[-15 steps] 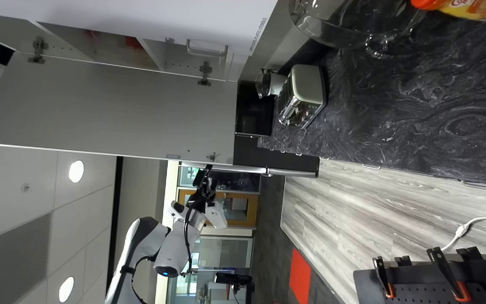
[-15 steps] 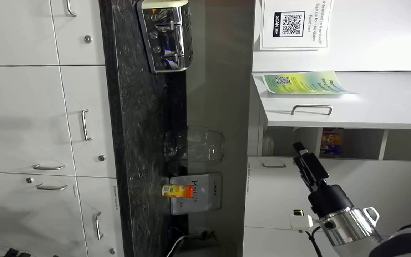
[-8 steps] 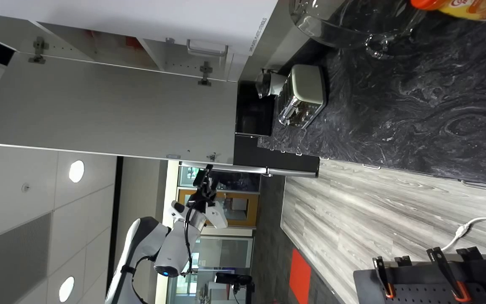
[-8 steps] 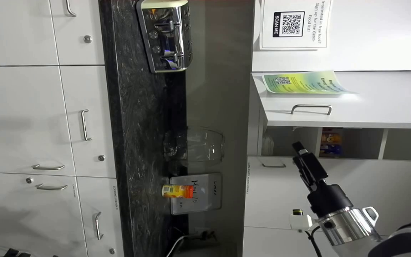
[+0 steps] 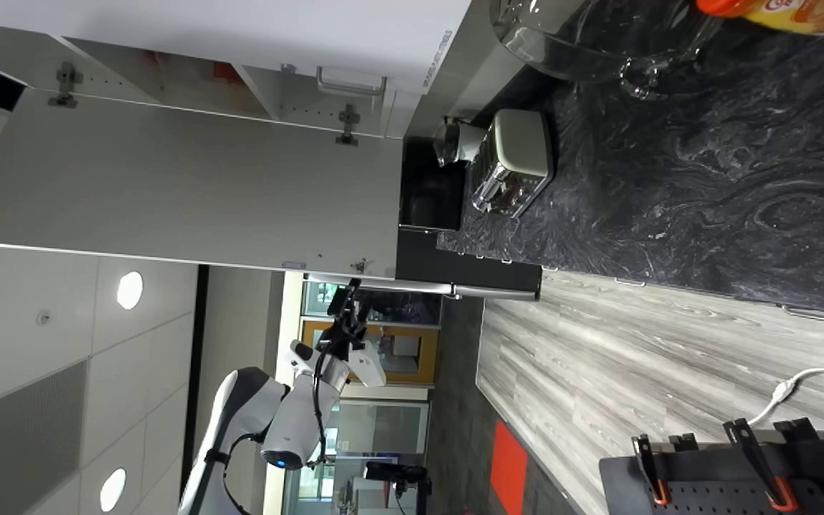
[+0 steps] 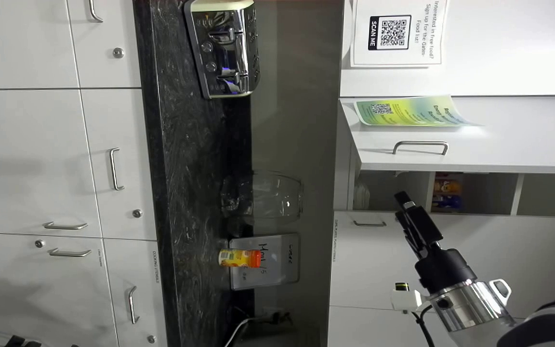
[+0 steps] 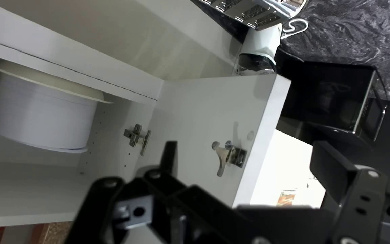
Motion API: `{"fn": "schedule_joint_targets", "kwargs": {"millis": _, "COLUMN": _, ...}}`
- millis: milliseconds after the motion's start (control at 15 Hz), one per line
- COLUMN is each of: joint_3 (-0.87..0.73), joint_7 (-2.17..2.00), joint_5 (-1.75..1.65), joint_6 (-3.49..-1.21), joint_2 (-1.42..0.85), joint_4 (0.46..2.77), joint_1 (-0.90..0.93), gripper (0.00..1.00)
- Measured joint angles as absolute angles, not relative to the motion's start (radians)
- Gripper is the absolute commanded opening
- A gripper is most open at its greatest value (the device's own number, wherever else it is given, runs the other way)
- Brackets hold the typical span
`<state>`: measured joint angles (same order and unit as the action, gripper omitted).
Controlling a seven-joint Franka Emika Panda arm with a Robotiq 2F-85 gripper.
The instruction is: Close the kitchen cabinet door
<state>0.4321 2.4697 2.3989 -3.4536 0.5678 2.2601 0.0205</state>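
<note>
The kitchen cabinet door (image 5: 190,186) stands swung open just ahead of the end effector (image 7: 245,148), whose fingers (image 7: 332,166) are spread wide and hold nothing. In the wrist view the door's free edge (image 7: 261,142) crosses the gap between the fingers, beyond their tips, with the inner face toward one finger and the outer side toward the other; whether either touches, I cannot tell. It should handle as a stiff, fairly weighty board, but on its hinges (image 7: 135,136) a light, steady push ought to swing it. The smooth face may let a fingertip slide, so the best contact is probably on the outer face close to the free edge, by the bow handle (image 6: 420,143), where leverage is greatest. Pinching the edge could also serve, though the metal catch (image 7: 237,156) on the inner face might foul a finger. The paper flyer (image 6: 410,112), farther from the end effector than the handle, would likely crumple if pressed. On the inner-face side of the end effector, inside the cabinet (image 7: 80,59), sits a white round object (image 7: 46,112). Lower than the end effector and well apart, the tabletop (image 5: 705,164) carries a toaster (image 5: 523,143).
</note>
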Motion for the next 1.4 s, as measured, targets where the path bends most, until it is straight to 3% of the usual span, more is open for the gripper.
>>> {"fn": "schedule_joint_targets", "kwargs": {"millis": 333, "joint_3": 0.455, "joint_7": 2.467, "joint_5": 2.399, "joint_6": -3.454, "joint_2": 0.567, "joint_4": 2.26, "joint_1": -0.02, "gripper": 1.0}}
{"fn": "schedule_joint_targets", "kwargs": {"millis": 867, "joint_3": 0.722, "joint_7": 2.449, "joint_5": 2.577, "joint_6": -3.454, "joint_2": 0.602, "joint_4": 2.293, "joint_1": -0.295, "gripper": 1.0}}
{"fn": "schedule_joint_targets", "kwargs": {"millis": 1400, "joint_3": 0.754, "joint_7": 2.424, "joint_5": 2.608, "joint_6": -3.454, "joint_2": 0.645, "joint_4": 2.319, "joint_1": -0.207, "gripper": 1.0}}
